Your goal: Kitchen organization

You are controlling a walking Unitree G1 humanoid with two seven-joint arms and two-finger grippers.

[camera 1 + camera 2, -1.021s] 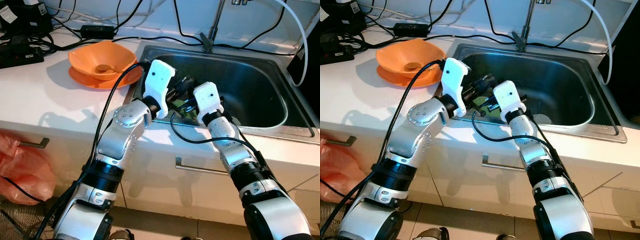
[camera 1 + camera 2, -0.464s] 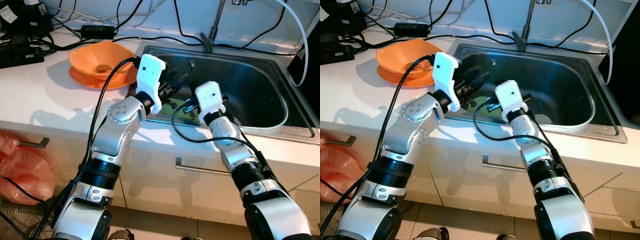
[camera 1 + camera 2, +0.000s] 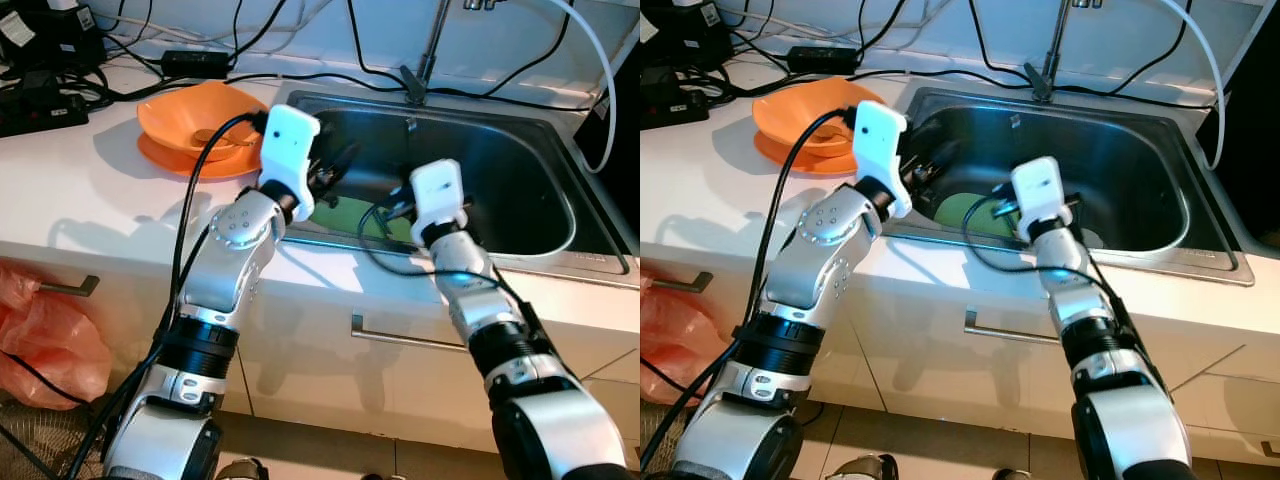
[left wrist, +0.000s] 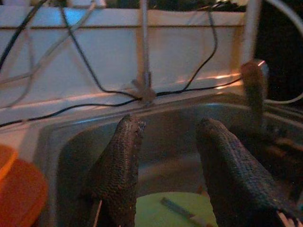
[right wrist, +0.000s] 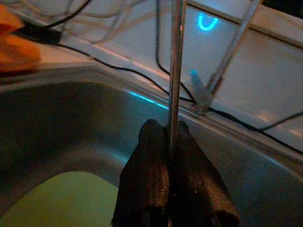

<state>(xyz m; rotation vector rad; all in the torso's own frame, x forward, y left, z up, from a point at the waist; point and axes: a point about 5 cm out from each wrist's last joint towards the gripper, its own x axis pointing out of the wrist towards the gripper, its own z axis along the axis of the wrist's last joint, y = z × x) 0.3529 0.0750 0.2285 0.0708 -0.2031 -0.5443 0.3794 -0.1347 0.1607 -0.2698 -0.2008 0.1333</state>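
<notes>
Steel sink (image 3: 560, 215) holds a green plate (image 3: 962, 212) beneath both pincers. Right pincer (image 5: 169, 142) is clenched on a thin metal utensil (image 5: 175, 71) pointing away from its fingertips. Left pincer (image 4: 165, 142) hangs released above the plate. Beside its arm, an orange bowl (image 3: 190, 115) sits on the white surface (image 3: 90, 200) among black cables (image 3: 70, 85).

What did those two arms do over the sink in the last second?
The left gripper drew away toward the counter side, jaws open and empty. The right gripper shifted to the robot's right, jaws shut on a thin metal utensil that points away from its fingertips. Their parting uncovered the green plate on the sink floor. The orange bowl and the cables on the counter stayed as they were.
</notes>
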